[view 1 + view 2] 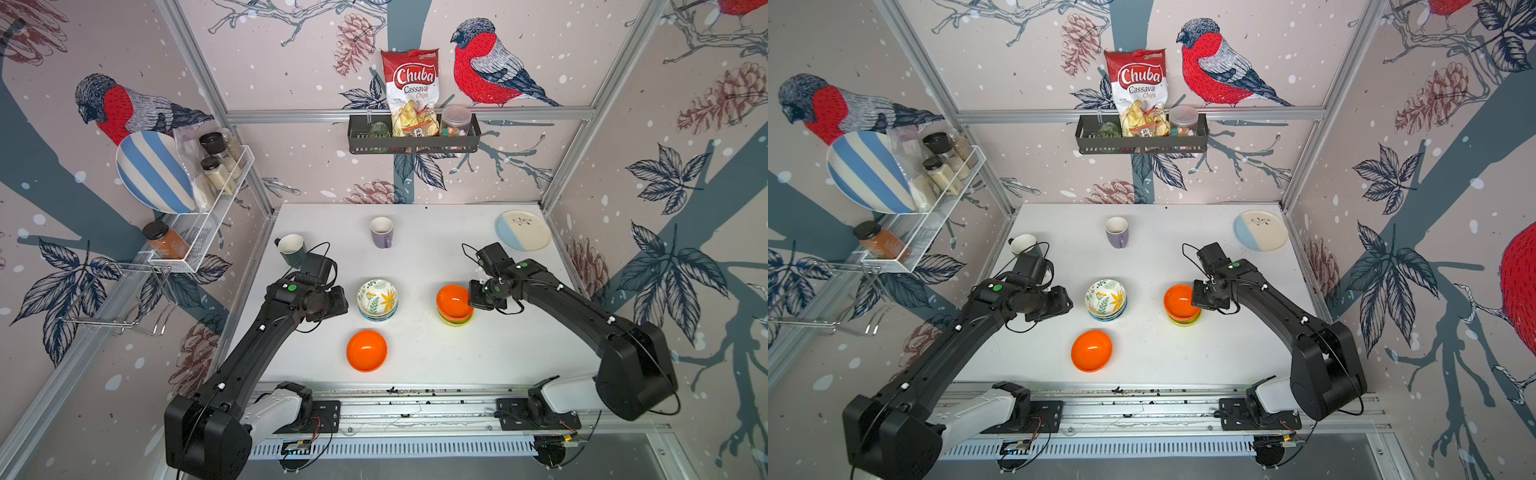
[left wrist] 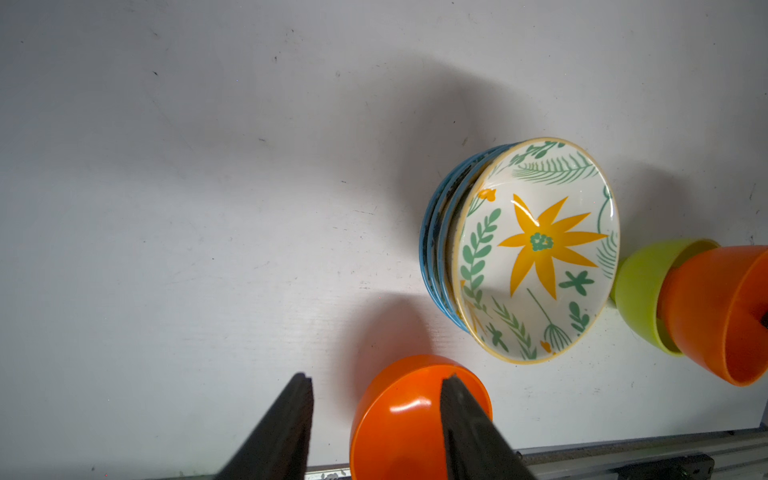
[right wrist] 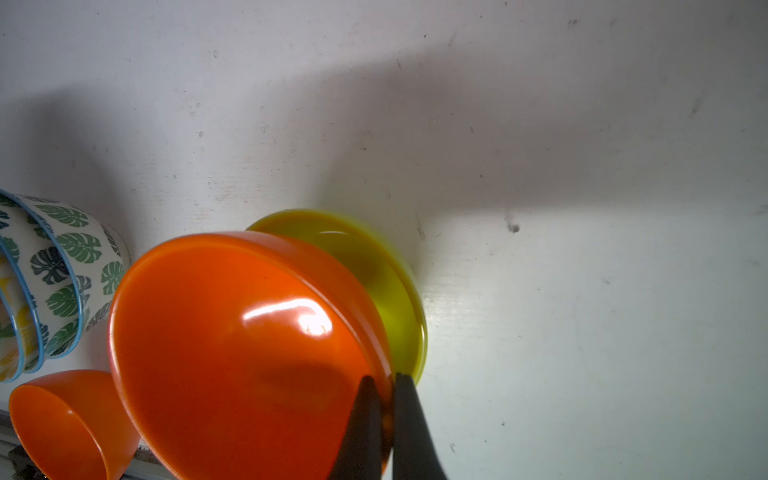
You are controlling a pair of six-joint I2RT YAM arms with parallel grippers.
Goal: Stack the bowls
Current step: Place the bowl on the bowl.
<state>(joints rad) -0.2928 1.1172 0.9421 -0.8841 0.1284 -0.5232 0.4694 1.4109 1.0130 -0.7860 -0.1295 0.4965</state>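
Right end effector is pinched tight on the rim of an orange bowl. One finger is inside the bowl and one is outside. That orange bowl sits in a lime green bowl, a bit tipped, so I cannot tell if it is all the way down.

In the middle of the white surface is the flower bowl pile. It has a white bowl with a big yellow flower on top and some blue-rimmed bowls under it. The lime green bowl with the held orange one stands near that pile, on the right arm's side, not touching it. The lone orange bowl sits just beside the pile, on the side closer to the robot's base.

Left end effector is partly open and holds nothing. It hangs on the left arm's side of the pile, with the lone orange bowl close to its fingers in the left wrist view.

I think the step now is putting the orange bowl into the green one. Next, the right fingers should let go gently so the bowl drops flat. Then they should lift straight up without dragging the rim. After that the lone orange bowl needs a grip on its rim and a ride to a pile. Two piles are there, so the job looks more than half done.
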